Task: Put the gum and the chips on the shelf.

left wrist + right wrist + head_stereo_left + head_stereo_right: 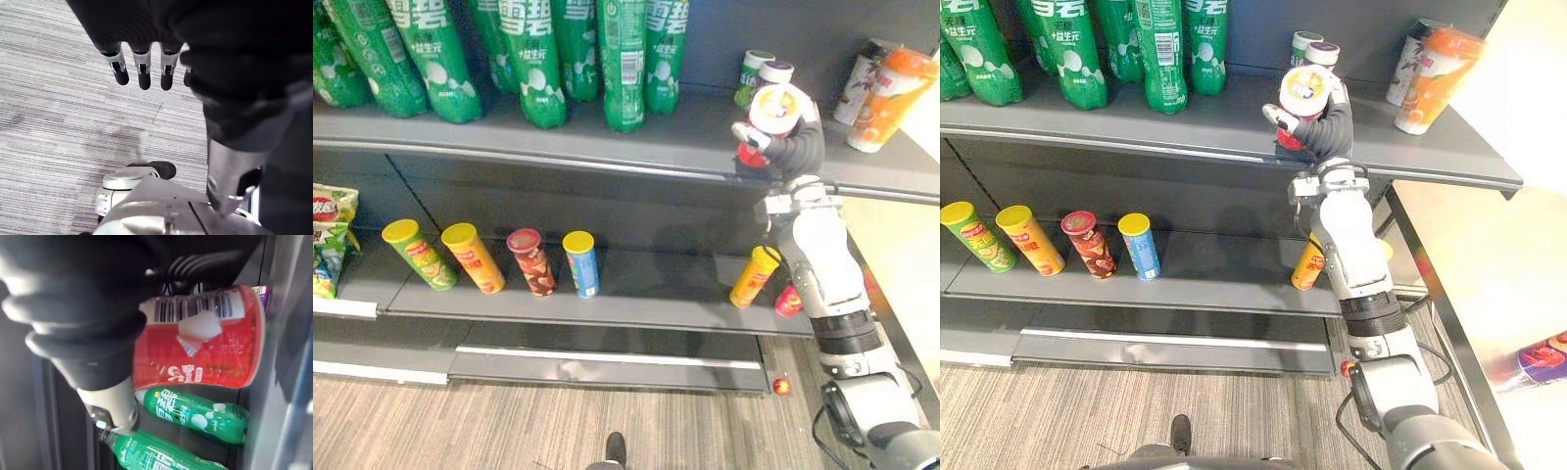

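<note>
A red gum tub (771, 117) with a white lid is held at the front of the top shelf (607, 147), lid tilted toward me. My right hand (798, 152) is shut on it from below and behind; in the right wrist view the tub's red side (205, 342) shows past the dark cover. Two more gum tubs (762, 70) stand behind it on the same shelf. Several chips cans (529, 259) lean in a row on the middle shelf (636, 294), and a yellow can (754, 277) stands by my right forearm. My left hand (142, 68) hangs over the carpet, fingers straight.
Green bottles (538, 59) crowd the top shelf's left half. Orange and white bottles (886, 88) stand at its right end. Snack bags (328, 235) sit far left on the middle shelf. A small red ball (781, 386) lies on the floor; a purple can (1542, 360) lies at right.
</note>
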Robot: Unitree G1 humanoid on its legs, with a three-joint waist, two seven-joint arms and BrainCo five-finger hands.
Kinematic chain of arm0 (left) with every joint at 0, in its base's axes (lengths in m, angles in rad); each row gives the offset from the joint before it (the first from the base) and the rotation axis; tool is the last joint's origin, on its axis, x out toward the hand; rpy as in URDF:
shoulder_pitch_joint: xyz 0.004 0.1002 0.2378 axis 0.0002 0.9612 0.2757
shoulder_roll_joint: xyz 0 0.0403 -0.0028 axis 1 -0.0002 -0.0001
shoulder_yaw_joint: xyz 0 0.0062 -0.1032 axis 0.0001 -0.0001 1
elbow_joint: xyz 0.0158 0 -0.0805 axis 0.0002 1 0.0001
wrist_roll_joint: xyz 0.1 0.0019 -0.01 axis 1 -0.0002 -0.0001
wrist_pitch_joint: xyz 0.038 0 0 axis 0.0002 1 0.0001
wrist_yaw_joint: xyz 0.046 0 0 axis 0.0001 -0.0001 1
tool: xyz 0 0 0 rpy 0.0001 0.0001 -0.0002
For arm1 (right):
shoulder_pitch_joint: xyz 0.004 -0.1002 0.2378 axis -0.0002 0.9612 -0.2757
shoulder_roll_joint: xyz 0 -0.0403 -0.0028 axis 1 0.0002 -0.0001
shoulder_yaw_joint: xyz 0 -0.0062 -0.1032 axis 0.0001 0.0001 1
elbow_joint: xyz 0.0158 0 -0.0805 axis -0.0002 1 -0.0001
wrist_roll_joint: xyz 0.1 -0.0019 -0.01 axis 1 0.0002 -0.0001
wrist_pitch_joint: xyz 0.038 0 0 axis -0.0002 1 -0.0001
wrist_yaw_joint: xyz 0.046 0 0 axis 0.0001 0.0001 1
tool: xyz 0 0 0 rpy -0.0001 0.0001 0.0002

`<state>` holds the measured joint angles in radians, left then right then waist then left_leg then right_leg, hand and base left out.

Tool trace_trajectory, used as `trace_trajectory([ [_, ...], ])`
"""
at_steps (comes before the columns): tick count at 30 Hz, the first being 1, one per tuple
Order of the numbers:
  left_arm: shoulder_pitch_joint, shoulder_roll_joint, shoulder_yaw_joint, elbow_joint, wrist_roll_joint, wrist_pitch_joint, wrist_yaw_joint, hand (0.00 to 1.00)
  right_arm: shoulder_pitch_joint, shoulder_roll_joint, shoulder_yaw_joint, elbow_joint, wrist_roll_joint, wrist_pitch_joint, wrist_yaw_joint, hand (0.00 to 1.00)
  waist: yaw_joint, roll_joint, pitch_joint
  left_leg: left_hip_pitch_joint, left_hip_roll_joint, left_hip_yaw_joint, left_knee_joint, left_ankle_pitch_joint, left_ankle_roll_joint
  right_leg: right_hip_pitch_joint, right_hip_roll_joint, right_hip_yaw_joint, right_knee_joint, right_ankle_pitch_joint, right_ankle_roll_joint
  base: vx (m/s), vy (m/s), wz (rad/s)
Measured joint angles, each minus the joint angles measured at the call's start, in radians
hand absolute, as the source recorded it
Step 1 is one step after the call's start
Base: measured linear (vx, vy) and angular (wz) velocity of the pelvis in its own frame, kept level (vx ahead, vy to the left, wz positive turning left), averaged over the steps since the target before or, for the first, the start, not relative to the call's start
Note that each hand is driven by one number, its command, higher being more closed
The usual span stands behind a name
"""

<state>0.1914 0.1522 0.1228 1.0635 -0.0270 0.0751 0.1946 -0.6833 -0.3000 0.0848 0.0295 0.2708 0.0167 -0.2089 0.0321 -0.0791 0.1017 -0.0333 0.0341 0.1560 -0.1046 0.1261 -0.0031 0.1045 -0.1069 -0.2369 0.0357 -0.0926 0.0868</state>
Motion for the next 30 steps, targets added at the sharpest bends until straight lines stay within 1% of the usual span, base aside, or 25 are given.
trace_trajectory([
  [3,0.0,0.0,0.0,-0.001,0.0,0.0,0.0,0.0,0.0,0.0,0.0,0.022,-0.029,0.001,0.0,1.0,0.001,0.0,0.0,0.0,0.0,-0.001,0.0,0.0,0.0,0.001,0.0,-0.001,0.0,0.0,-0.001,0.03,-0.005,0.02],
  [14,0.0,-0.001,-0.001,-0.009,0.001,0.0,0.0,0.0,0.004,0.003,-0.035,0.025,-0.039,0.001,0.0,1.0,0.001,0.004,0.012,0.0,0.0,-0.001,0.0,-0.001,-0.001,0.001,0.0,-0.001,0.0,-0.005,-0.008,0.01,-0.001,0.0],
  [21,0.0,-0.001,-0.002,-0.009,0.001,0.0,0.0,0.0,0.011,0.003,-0.041,0.025,-0.074,-0.004,-0.004,1.0,0.001,0.004,0.012,0.0,0.0,-0.001,0.0,-0.001,-0.001,0.001,0.0,-0.001,-0.001,-0.005,-0.008,0.0,0.0,0.0],
  [30,0.0,0.0,-0.003,-0.011,0.001,0.0,0.001,0.0,0.011,0.004,-0.08,0.045,-0.075,-0.01,-0.037,1.0,0.003,0.001,0.023,0.0,-0.001,0.0,0.0,-0.001,-0.001,0.0,0.0,0.0,-0.001,-0.006,-0.008,0.0,0.0,0.0],
])
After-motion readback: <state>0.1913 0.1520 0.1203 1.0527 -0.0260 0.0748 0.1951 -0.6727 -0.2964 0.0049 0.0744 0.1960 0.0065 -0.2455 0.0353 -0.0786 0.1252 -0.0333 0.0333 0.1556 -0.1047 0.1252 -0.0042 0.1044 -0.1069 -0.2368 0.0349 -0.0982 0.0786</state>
